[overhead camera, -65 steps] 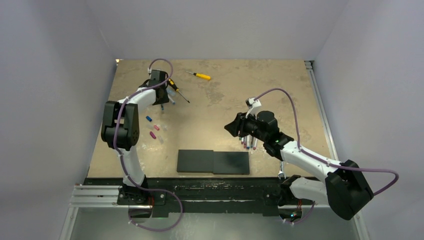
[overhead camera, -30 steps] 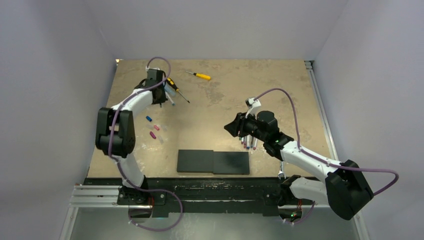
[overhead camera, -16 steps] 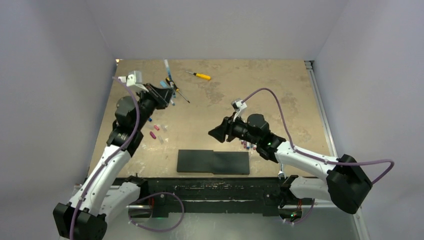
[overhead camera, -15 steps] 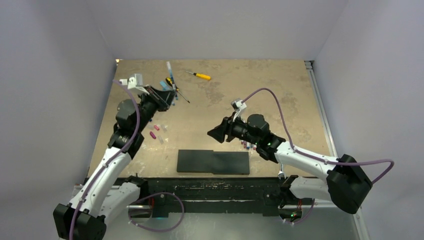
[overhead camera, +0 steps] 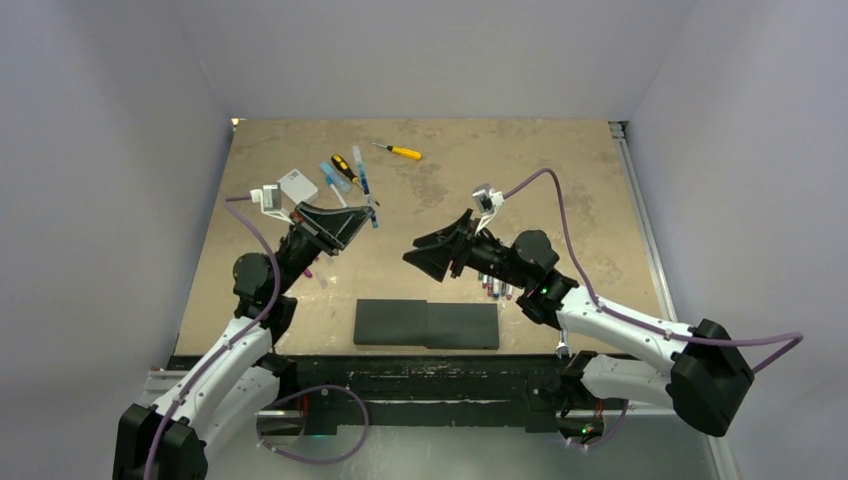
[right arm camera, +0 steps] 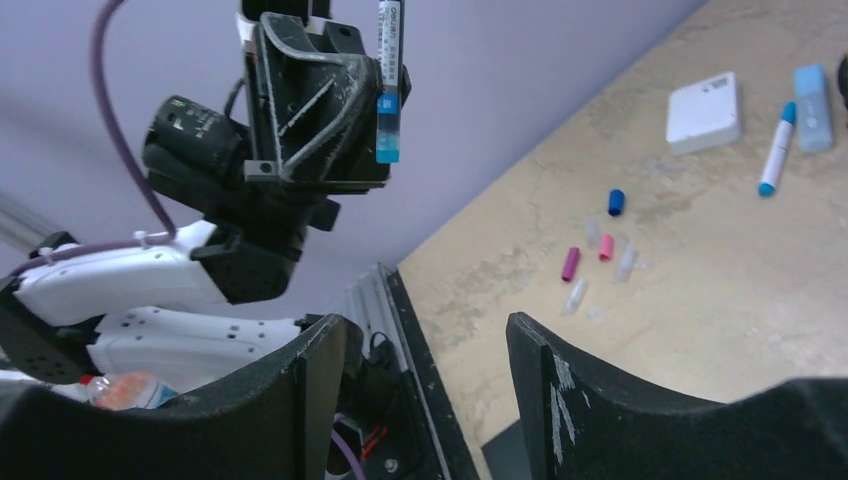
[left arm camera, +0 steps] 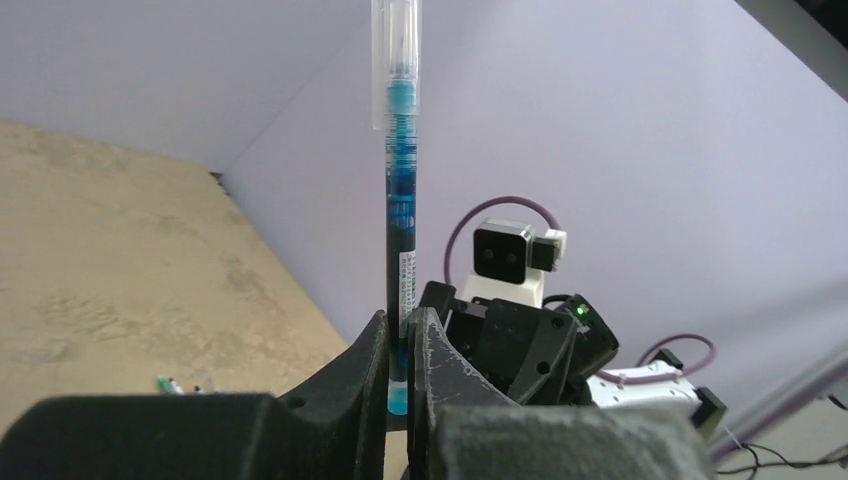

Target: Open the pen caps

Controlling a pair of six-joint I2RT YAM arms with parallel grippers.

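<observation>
While the left claw (left arm camera: 400,335) is clamped tight on a dark pen (left arm camera: 400,220), it holds that pen in the air above the left side of the desk (overhead camera: 560,170). In the left wrist view the pen stands upright, its clear cap (left arm camera: 393,60) on the end farthest from the claw and a light blue tip poking out just below the fingers. The right claw (right arm camera: 428,325) faces it from near the middle of the desk, its jaws apart with nothing between them and well clear of the pen.

Loose caps lie on the desk below the left arm: a blue one (right arm camera: 616,202), a magenta one (right arm camera: 571,264), a pink one (right arm camera: 606,247) and a few clear ones (right arm camera: 626,262). Farther back lie a white box (right arm camera: 705,112) and a white pen with a blue cap (right arm camera: 775,150). A cluster of more pens (overhead camera: 495,288) lies partly under the right arm, just behind two black slabs (overhead camera: 427,324).
</observation>
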